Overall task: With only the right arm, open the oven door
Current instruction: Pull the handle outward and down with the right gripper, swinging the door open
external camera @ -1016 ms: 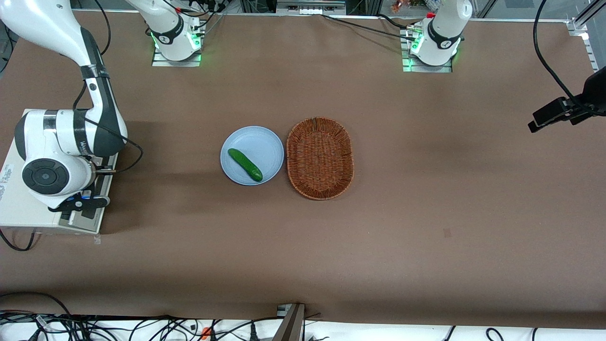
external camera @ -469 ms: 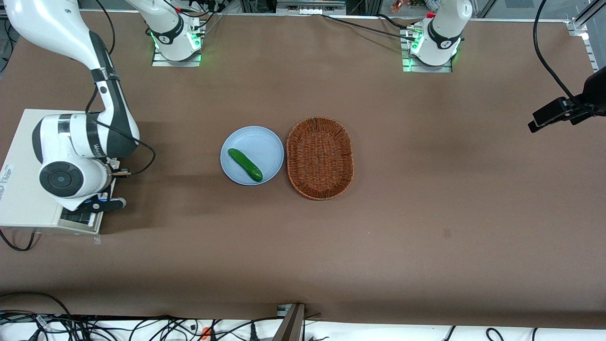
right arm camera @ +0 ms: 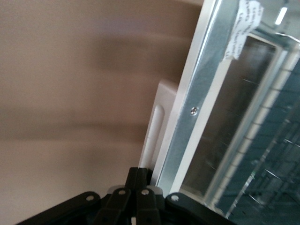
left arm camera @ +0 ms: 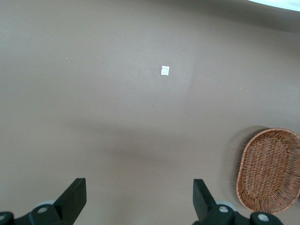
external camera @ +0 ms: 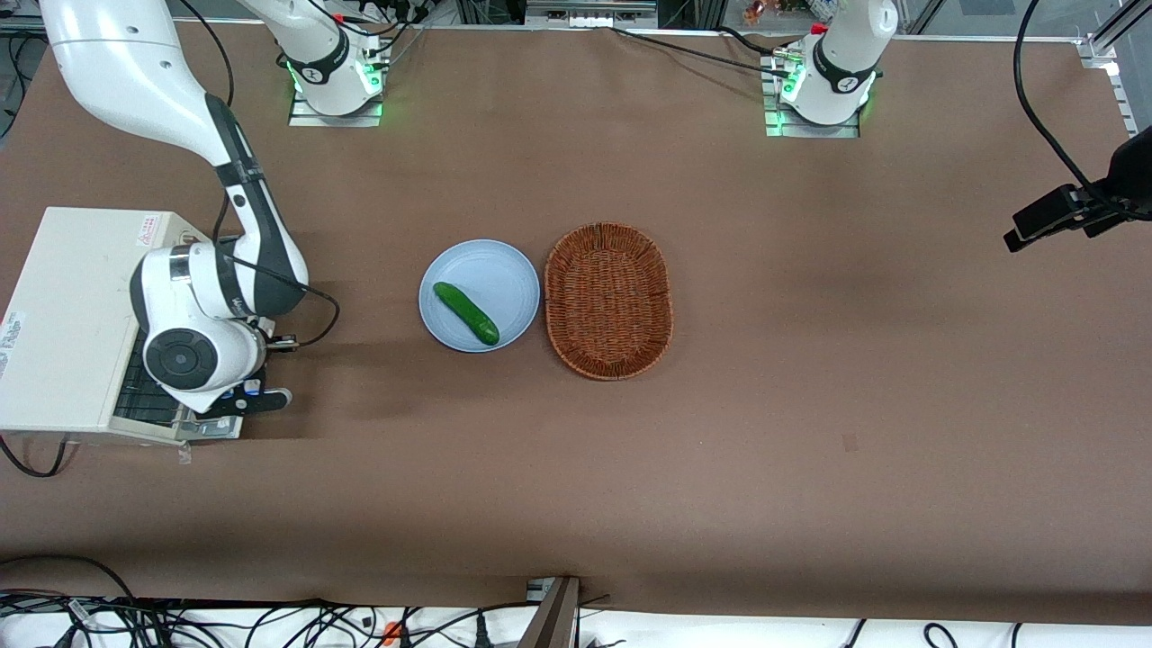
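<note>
At the oven's front edge, end effector (external camera: 236, 402) has its fingers (right arm camera: 137, 187) pressed together on the oven door (right arm camera: 201, 108), partly lowered. Door: rigid, hinged, light; best held by its handle. Oven (external camera: 72, 306) sits at the bench's (external camera: 810, 405) working-arm end.

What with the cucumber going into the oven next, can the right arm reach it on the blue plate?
Probably yes: the end effector is at the cream-white toaster oven's opened door, and only bare brown table lies between there and the green cucumber on the pale-blue plate.
</note>
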Tool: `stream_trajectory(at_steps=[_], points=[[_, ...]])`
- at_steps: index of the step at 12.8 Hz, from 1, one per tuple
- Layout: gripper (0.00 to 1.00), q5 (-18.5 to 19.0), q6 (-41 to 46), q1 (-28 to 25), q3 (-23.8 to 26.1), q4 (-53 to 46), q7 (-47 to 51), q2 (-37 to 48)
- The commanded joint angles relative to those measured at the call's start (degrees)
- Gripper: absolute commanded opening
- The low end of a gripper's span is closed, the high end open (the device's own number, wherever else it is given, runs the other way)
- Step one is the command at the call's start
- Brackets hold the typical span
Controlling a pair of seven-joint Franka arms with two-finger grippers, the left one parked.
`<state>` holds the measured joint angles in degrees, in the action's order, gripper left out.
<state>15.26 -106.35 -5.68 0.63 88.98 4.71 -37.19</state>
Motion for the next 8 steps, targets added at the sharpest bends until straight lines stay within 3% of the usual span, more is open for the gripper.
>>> stream_trajectory(at_steps=[1, 8], points=[[0.0, 5.2, -3.4, 2.4, -3.3, -0.6, -1.7, -3.7], [0.0, 4.3, -6.5, 2.5, -3.3, -0.7, -1.6, -6.8]])
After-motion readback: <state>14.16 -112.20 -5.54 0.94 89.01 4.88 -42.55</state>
